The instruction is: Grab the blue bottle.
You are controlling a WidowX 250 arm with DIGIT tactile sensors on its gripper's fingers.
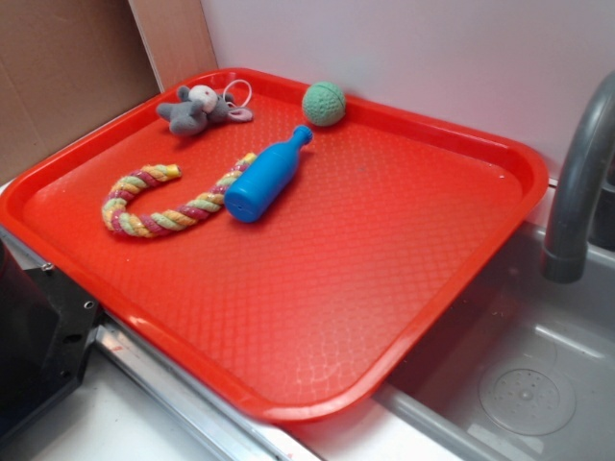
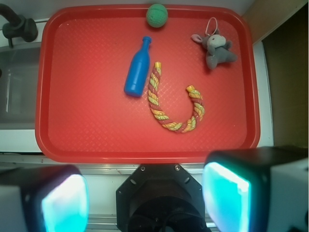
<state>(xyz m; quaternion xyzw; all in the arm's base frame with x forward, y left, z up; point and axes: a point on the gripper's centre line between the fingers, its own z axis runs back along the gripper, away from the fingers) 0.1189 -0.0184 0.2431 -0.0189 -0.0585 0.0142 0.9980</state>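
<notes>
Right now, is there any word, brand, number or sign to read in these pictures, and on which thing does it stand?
None can be read.
The bright blue plastic bottle carries no label.
The red textured plastic tray shows only its moulded pattern.
The green knitted ball and the grey plush animal bear no tag with print.

A red textured plastic tray [image 1: 384, 288] carries a small blue plastic bottle [image 1: 265, 178], a multicoloured rope loop [image 1: 159, 202], a green knitted ball [image 1: 324, 103] and a grey plush animal [image 1: 197, 109].
</notes>
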